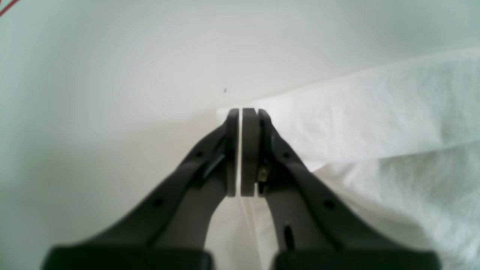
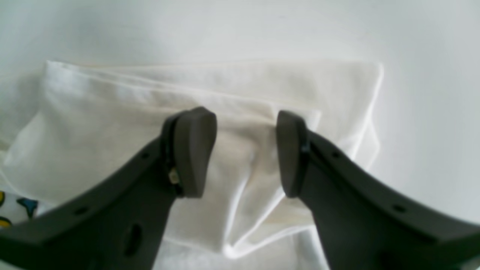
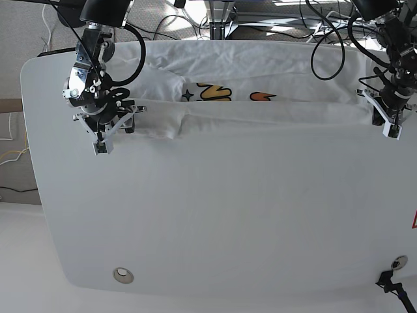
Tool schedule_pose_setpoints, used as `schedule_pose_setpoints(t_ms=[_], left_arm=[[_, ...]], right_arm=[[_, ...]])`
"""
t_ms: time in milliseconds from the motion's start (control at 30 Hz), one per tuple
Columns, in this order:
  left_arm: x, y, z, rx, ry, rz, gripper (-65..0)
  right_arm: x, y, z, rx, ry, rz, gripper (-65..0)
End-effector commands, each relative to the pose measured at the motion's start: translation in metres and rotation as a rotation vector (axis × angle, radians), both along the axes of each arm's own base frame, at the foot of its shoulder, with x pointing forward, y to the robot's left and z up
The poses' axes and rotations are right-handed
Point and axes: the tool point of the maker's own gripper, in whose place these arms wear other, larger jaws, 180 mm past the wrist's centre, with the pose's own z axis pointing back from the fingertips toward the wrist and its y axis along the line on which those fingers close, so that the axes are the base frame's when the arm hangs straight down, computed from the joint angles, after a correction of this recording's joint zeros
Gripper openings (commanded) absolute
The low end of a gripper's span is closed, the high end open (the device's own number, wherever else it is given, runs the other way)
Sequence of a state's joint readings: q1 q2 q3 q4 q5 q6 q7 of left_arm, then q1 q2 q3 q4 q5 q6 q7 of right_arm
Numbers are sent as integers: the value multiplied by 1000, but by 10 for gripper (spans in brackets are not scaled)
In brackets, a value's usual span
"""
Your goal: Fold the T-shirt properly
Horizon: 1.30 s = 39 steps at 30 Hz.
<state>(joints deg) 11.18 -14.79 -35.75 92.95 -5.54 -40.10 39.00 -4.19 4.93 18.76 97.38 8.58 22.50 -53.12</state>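
Wrist views: I see the left gripper [image 1: 240, 112] shut above the white cotton T-shirt's [image 1: 375, 123] corner; the right gripper [image 2: 245, 150] gapes above a folded sleeve.

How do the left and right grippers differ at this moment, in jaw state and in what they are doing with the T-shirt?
The left gripper has its jaws pressed together, empty, above a corner edge of the T-shirt; the right gripper has its jaws apart with nothing between them. The left hangs above the cloth's edge with bare table beside it; the right hangs over a folded sleeve. Both have dark fingers and sit at opposite ends of the shirt.
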Motion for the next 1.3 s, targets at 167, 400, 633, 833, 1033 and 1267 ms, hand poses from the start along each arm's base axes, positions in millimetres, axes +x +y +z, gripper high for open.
schedule_pose_setpoints(t_ms=[167, 400, 633, 833, 1033, 1267], left_arm=[[0, -5, 41, 96, -86, -67, -650], [-3, 9, 33, 84, -61, -34, -577], [23, 4, 30, 32, -91, -28, -246], [18, -15, -3, -14, -3, -74, -307], [-3, -9, -39, -73, 86, -34, -309], [5, -11, -36, -95, 34, -38, -309]], right_arm=[[10, -3, 12, -5, -47, -2, -360], [10, -2, 12, -2, -47, -2, -360], [9, 4, 10, 15, -46, -4, -360], [9, 5, 9, 17, -44, -4, -360], [9, 4, 10, 15, -44, -5, -360], [9, 5, 10, 18, -45, -4, -360]])
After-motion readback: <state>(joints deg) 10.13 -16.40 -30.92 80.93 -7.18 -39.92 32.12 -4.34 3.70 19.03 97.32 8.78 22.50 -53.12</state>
